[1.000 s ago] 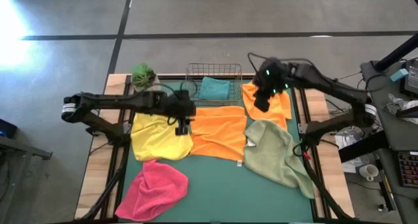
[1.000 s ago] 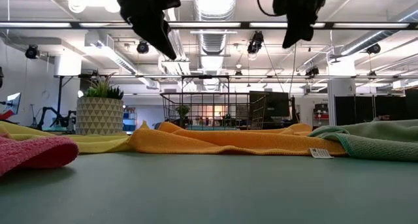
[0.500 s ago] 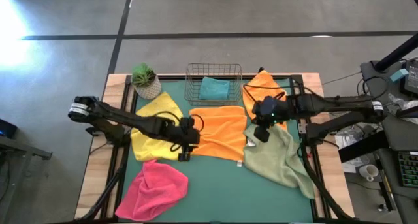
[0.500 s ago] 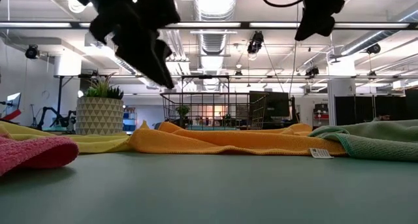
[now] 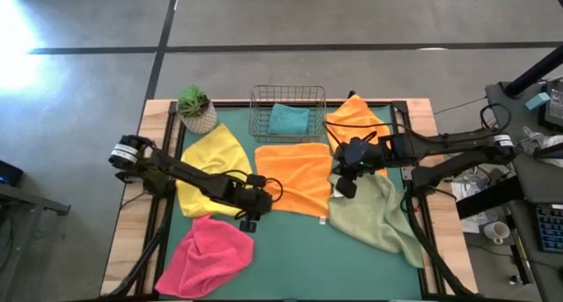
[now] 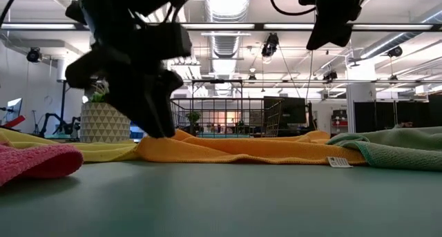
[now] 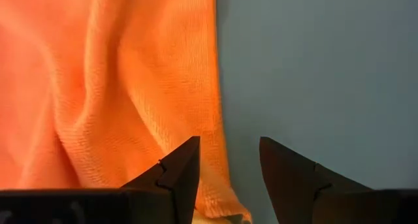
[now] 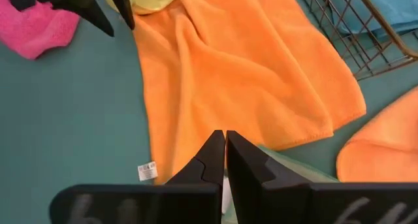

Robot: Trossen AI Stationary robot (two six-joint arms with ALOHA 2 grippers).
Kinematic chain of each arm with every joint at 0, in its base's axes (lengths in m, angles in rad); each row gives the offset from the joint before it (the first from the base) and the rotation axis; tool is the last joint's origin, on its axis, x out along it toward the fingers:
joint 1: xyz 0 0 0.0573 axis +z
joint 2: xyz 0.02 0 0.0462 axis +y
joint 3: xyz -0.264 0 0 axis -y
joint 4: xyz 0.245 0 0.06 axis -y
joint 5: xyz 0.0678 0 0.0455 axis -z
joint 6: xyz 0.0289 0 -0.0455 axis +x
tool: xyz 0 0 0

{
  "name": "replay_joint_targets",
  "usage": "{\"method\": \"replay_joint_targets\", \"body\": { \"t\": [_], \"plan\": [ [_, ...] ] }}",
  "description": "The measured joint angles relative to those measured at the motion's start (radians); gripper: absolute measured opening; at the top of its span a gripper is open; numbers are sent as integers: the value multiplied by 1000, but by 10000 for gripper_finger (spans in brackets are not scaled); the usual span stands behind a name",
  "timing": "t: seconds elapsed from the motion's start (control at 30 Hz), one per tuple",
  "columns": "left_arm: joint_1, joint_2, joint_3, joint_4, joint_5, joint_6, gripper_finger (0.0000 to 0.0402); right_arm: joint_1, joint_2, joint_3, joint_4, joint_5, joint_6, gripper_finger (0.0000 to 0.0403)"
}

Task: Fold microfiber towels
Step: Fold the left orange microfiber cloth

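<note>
L pincer [image 5: 247,216] open at mid orange towel's [image 5: 296,176] 7 o'clock corner; R pincer [image 5: 345,186] closed, empty, at its 3 o'clock edge.

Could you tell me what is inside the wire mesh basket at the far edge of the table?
A teal towel lies inside the wire basket, filling most of its floor. Nothing else shows in there, though anything under the towel would be hidden.

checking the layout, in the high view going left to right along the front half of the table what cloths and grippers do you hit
pink towel → left gripper, open at the corner of the middle orange towel → right gripper, shut → sage green towel
</note>
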Motion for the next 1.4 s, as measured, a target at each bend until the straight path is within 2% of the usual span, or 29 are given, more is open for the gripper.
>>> {"method": "replay_joint_targets", "body": {
  "t": [0.37,0.53,0.63,0.83,0.93,1.1,1.4],
  "plan": [
    [11,95,5,4,-27,-2,143,10,7,-19,9,-13,-2,9],
    [18,101,4,6,-26,-49,139,47,7,-51,82,-94,5,9],
    [19,101,4,9,-24,-51,114,86,7,-76,126,-98,19,9],
    [21,102,-6,25,-67,-48,17,158,7,-111,212,-98,58,9],
    [22,103,-4,27,-68,-48,7,189,7,-112,213,-97,98,9],
    [21,97,12,9,-18,-57,2,244,7,-115,248,-96,136,9],
    [-36,24,33,-31,94,-215,1,297,7,-118,285,-113,180,9]
  ]
}}
